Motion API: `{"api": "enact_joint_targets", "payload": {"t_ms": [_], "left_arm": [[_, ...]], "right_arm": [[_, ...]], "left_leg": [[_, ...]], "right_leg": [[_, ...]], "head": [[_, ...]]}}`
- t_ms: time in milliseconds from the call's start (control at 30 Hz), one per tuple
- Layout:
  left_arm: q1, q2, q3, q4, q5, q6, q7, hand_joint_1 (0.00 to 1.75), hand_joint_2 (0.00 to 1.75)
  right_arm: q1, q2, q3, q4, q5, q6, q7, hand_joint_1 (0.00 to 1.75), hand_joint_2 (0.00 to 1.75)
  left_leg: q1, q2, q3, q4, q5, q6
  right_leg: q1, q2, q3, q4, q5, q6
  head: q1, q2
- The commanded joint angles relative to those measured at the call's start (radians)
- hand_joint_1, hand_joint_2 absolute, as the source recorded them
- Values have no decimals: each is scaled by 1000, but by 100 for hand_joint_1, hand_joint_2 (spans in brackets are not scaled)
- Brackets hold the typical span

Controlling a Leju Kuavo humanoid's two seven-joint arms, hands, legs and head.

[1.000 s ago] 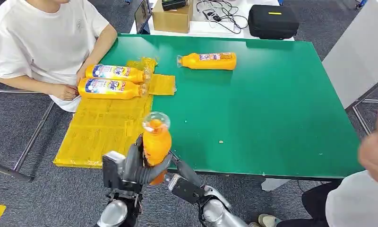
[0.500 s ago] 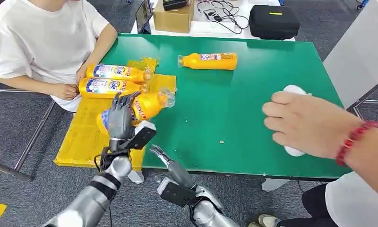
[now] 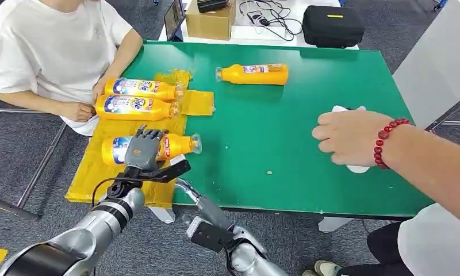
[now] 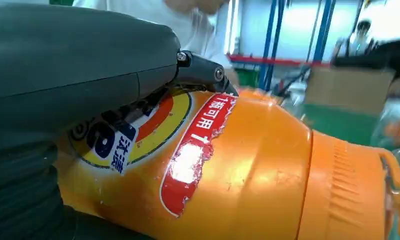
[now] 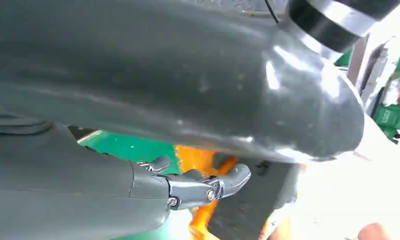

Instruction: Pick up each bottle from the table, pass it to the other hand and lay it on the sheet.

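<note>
three bottles on the sheet; left hand clasps the third bottle, lying at 6 o'clock of the pair; right hand raised, fingers open; next: release, then fetch bottle at 12 o'clock.

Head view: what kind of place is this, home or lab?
Probably a lab or office test area: grey carpet floor, a green table, and behind it a cardboard box, cables and a black case.
</note>
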Motion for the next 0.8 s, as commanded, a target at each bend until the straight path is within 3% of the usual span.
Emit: {"api": "enact_joint_targets", "payload": {"t_ms": [33,67,100,133,167,200,333,367,400,533,633,700,800], "left_arm": [[-102,-20,7,165,43,-184,108,141,175],[-101,-24,5,164,41,-183,113,141,175],[-101,-24,5,164,41,-183,113,49,175],[-105,-43,50,164,92,-247,122,0,175],[-109,-50,67,163,112,-290,124,0,175],[-110,-56,85,162,135,-323,128,0,0],[-112,-67,97,158,152,-372,130,0,0],[-113,-69,98,157,157,-397,129,0,0],[-114,-72,102,153,168,-434,126,0,0],[-109,-76,83,133,201,-586,110,0,0],[-101,-60,64,114,221,-669,70,0,0],[-97,-54,60,98,230,-670,54,0,0],[-64,-92,111,-10,342,-571,-73,0,0]], "right_arm": [[-25,-14,25,15,-16,20,5,0,0],[-25,-16,24,14,-16,20,5,0,0],[-25,-16,24,14,-16,20,5,0,0],[-21,-17,14,12,-17,16,14,0,0],[-20,-19,10,10,-17,16,17,0,0],[-19,-20,6,11,-17,18,16,0,0],[-20,-19,-1,15,-17,21,16,0,0],[-22,-15,-4,18,-17,22,16,0,0],[-24,-11,-8,20,-16,21,16,0,0],[-28,-6,-6,29,-14,39,19,0,0],[-30,-4,-4,57,-8,41,19,0,0],[-29,-5,-4,62,-6,40,15,0,0],[-20,-14,-15,43,6,13,-6,0,0]], "left_leg": [[0,0,14,1,-7,0],[-1,1,9,-1,-4,0],[0,-1,17,1,-8,0],[-1,-1,15,-1,-6,0],[-1,-1,8,-2,-3,0],[0,-2,16,0,-7,0],[-1,-3,16,-1,-6,0],[-1,-2,10,-1,-3,0],[0,-4,18,0,-6,0],[-1,-4,11,-1,-2,0],[0,-6,20,-1,-4,-1],[0,-4,26,-2,-6,-2],[-1,-5,29,-2,-7,-2]], "right_leg": [[1,-1,13,1,-7,-1],[0,0,9,-1,-4,-1],[1,-2,17,1,-9,-1],[0,-1,15,0,-7,-1],[-1,0,9,-1,-3,-1],[0,-2,17,0,-7,-1],[0,-2,17,0,-6,-2],[0,-1,11,-1,-3,-1],[0,-3,19,0,-7,-2],[-1,-2,12,-1,-2,-1],[0,-4,21,-1,-7,-2],[0,-3,27,-2,-9,-2],[-1,-4,31,-2,-9,-3]], "head": [[0,0],[0,0],[0,0],[0,0],[0,0],[0,0],[-1,0],[0,0],[0,0],[0,0],[0,0],[0,0],[0,0]]}}
